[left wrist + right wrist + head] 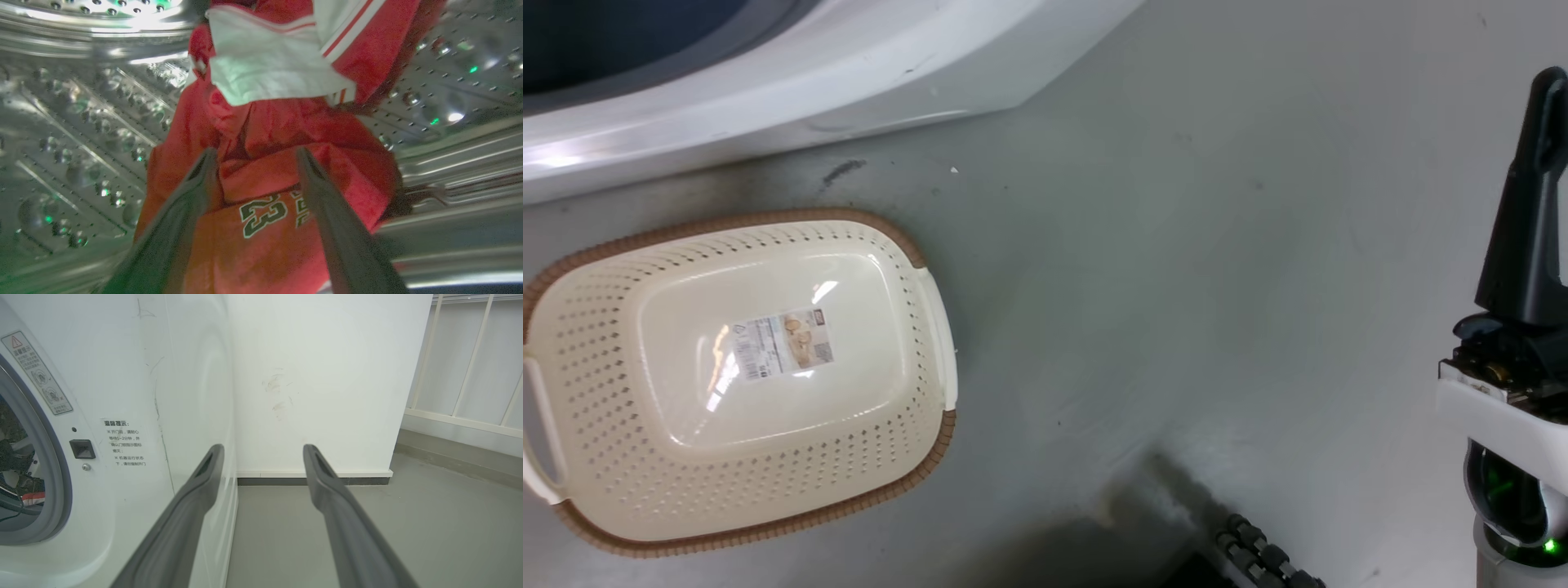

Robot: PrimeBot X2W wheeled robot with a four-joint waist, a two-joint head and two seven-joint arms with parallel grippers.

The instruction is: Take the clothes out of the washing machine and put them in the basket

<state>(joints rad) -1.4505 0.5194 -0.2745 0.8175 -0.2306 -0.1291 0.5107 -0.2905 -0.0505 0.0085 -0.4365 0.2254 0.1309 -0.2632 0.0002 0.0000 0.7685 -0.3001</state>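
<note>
While the left end effector (256, 152) hangs released around the clothes (282, 126) at 12 o'clock inside the washing machine (81, 122), perhaps untouching, a shallow pinch could drop them short of the basket (915, 327).

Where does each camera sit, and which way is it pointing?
Head view: on the head, facing down at the floor, basket and the base of the washer; right arm at the right edge.
Left wrist view: on the left wrist, inside the drum, facing red clothes; left jaws open.
Right wrist view: on the right wrist, outside, facing the washer front and a wall; right jaws open, empty.
Shared: head and right wrist views both show washer and floor.
</note>
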